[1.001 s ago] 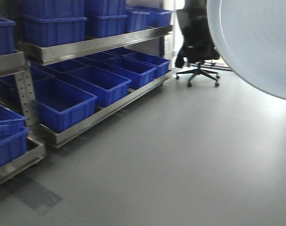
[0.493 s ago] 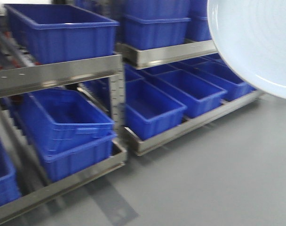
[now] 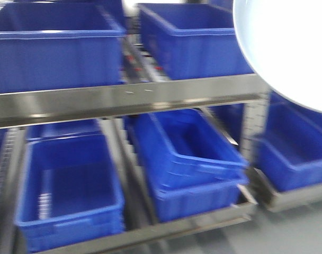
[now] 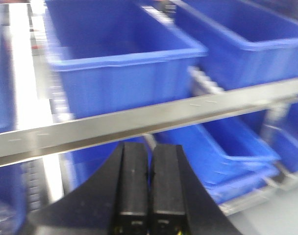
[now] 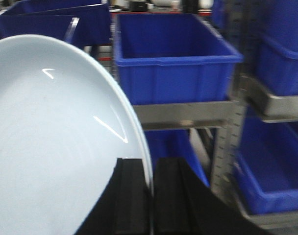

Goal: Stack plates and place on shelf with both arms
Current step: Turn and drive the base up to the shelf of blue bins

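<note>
A pale bluish-white plate (image 5: 56, 147) is held upright on edge in the right wrist view, and my right gripper (image 5: 152, 164) is shut on its rim. I cannot tell whether it is one plate or a stack. The same plate (image 3: 288, 47) fills the top right corner of the front view, in front of the shelf. The shelf's steel front rail (image 3: 124, 100) runs across the front view at mid height and also shows as a steel rail (image 4: 139, 120) just beyond my left gripper (image 4: 150, 147). The left gripper is shut with nothing between its fingers.
Blue plastic crates fill the shelf: two on the upper tier (image 3: 55, 47) and stacked ones below (image 3: 187, 153), another lower left (image 3: 65, 190). A perforated steel upright (image 5: 222, 152) stands below the plate in the front view. A strip of grey floor (image 3: 288, 233) shows at the bottom right.
The front view has swung from open floor and a chair onto the shelf, which is now close and at a slight angle. The plate keeps its place at the top right.
</note>
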Available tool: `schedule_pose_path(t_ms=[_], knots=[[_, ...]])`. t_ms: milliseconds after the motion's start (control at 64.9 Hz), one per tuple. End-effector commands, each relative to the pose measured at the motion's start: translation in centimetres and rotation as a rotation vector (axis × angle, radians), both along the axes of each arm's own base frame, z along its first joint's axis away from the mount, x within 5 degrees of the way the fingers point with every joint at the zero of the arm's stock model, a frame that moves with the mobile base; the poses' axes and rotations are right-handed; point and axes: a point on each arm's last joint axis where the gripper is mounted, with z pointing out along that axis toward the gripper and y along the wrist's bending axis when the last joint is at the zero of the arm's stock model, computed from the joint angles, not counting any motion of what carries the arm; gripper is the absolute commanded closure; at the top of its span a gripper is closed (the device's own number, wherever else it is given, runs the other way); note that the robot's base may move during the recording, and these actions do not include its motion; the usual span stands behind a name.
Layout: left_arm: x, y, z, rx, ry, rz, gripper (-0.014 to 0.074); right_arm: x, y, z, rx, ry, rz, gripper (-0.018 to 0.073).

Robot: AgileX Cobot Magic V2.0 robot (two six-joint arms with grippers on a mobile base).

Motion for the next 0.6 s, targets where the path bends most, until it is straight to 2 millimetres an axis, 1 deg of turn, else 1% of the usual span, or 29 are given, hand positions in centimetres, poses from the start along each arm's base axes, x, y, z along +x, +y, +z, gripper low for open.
schedule_pose_path(t_ms=[0,585], knots=[[0.06,0.09,1.7,-0.014,-0.104,0.01,0.0514,-0.04,-0.06,1.96,0.016,-0.132,-0.005,0.0503],[0.06,0.09,1.7,-0.014,-0.104,0.01,0.0514,-0.04,-0.06,1.96,0.016,-0.132,-0.005,0.0503]])
